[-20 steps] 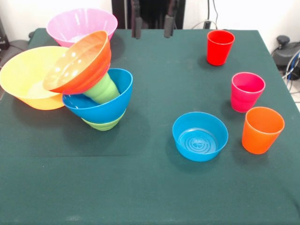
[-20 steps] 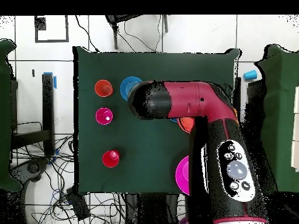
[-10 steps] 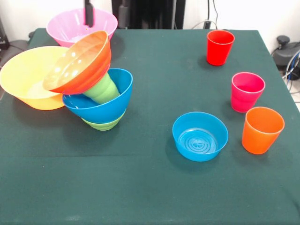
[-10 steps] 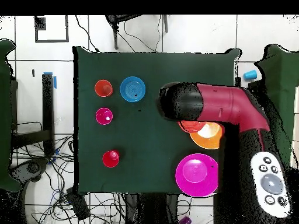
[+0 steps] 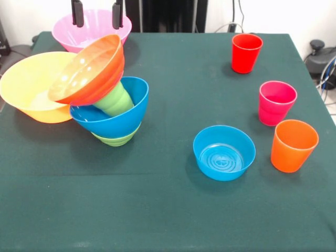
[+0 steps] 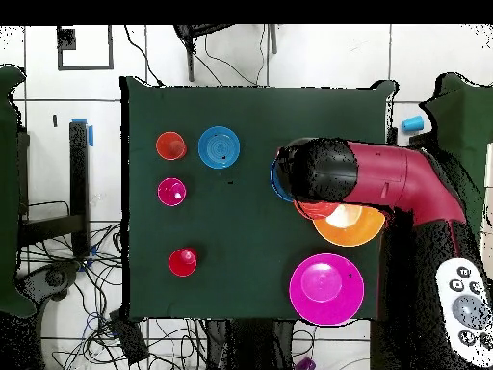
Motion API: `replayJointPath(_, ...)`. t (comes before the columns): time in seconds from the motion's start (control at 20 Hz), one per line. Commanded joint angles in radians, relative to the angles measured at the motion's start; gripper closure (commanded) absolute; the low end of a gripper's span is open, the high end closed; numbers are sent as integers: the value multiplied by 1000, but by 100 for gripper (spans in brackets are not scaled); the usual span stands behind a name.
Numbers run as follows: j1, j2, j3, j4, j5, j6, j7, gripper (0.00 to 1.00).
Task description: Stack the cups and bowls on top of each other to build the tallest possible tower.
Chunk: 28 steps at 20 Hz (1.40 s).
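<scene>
Orange-red bowl (image 5: 88, 68) tops a leaning tower (image 5: 102, 92) at centre left.
Within the last second the gripper (image 5: 97, 14) has slid from top centre to the upper left, fingers spread and empty high above the leaning tower. Three cups (image 5: 274, 101) and the small blue bowl (image 5: 224, 152) wait at right, unstacked.

Front view. Tower (image 5: 105, 94) at left: small bowl at the base, wide bowl on it, an inverted cup inside that, a tilted shallow bowl on top. Two big bowls (image 5: 34, 86) behind and left. Ringed-bottom bowl (image 5: 224, 153) centre-right; three cups (image 5: 276, 102) along the right.
</scene>
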Motion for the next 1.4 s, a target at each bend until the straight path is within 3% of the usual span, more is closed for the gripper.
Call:
replayJointPath(0.05, 10, 75, 74, 11, -12, 99, -92, 0)
replayJointPath(1.4, 5, 118, 89, 28, -19, 24, -61, 0)
